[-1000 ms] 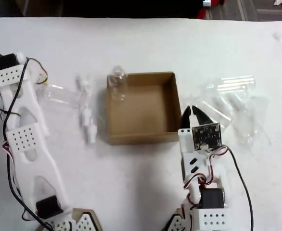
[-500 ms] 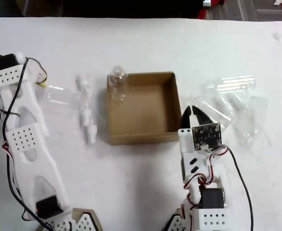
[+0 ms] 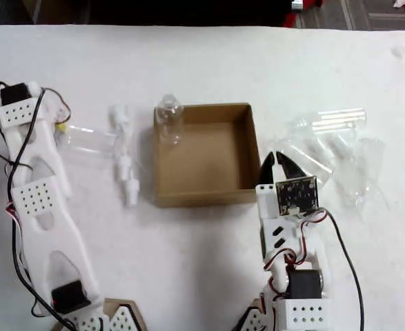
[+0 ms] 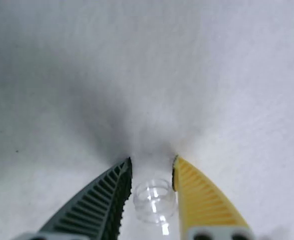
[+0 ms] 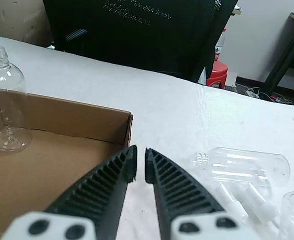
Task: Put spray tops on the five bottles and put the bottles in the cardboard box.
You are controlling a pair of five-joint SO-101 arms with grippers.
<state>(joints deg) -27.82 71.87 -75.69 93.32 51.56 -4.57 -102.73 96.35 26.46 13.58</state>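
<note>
The left gripper (image 4: 152,160) is clamping a clear bottle (image 4: 155,201); it is best lifting it and turning it upright; the right gripper (image 5: 140,155), jaws nearly together and empty, is resting beside the cardboard box (image 3: 202,198).

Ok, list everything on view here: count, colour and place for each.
cardboard box: one, brown, open, mid-table.
upright bottle: one, clear, uncapped, inside the box at a far corner.
lying bottle: one, clear, on its side left of the box.
spray tops: about three, white, loose between lying bottle and box.
bottle heap: clear, likely three, white tops among them, right of the box.
table: one, white.
chair: one, black, behind the table.
left gripper: dark and yellow fingers, clamped on the lying bottle's mouth.
right gripper: black, nearly closed, empty, by the box's near corner.
</note>
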